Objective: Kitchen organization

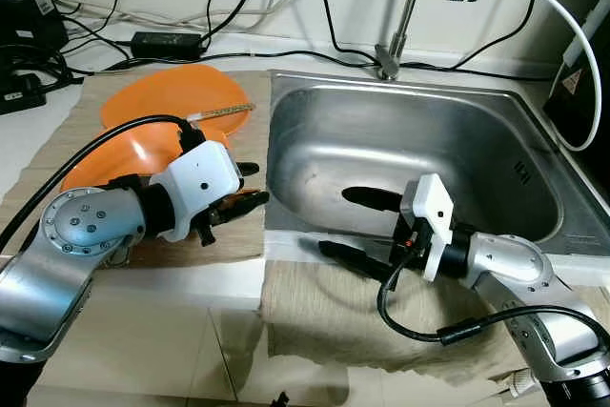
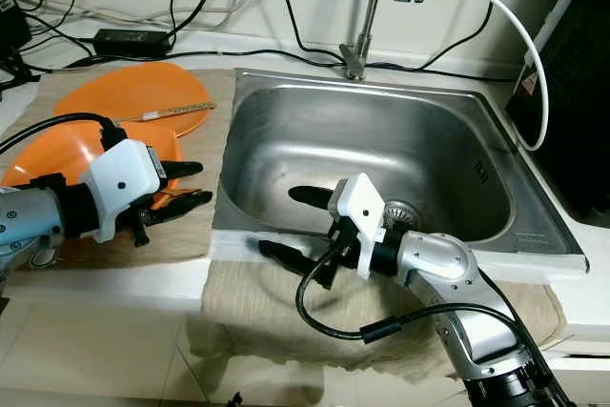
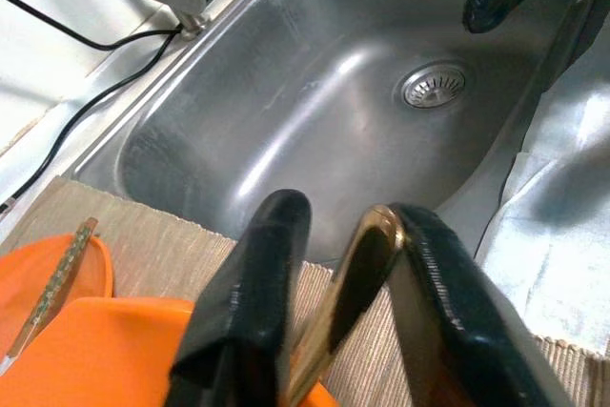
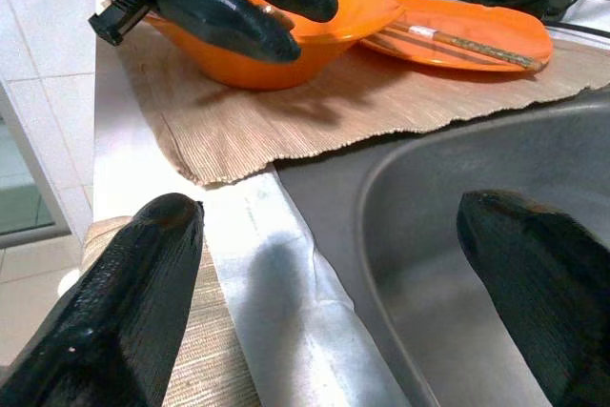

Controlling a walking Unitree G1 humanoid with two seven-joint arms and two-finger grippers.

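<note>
Left pincer (image 1: 250,199) clamped on slim gold utensil (image 3: 335,316) over orange bowl (image 4: 286,40), beside sink (image 1: 477,140). Right pincer (image 2: 286,221) wide open, empty, straddling sink's front rim. Judged mid-carry; next: place utensil, prob. in bowl, w/ gentle release.

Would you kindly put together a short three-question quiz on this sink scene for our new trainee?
1. True or false: the right gripper has its fingers spread wide, one over the sink basin and one over the front edge.
2. What does the left gripper pinch? A) a sponge B) a thin gold-coloured utensil C) a power adapter
3. Fill in: a chopstick lies on the orange ____ beyond the orange bowl.

Key: 1 true; 2 B; 3 plate.
</note>
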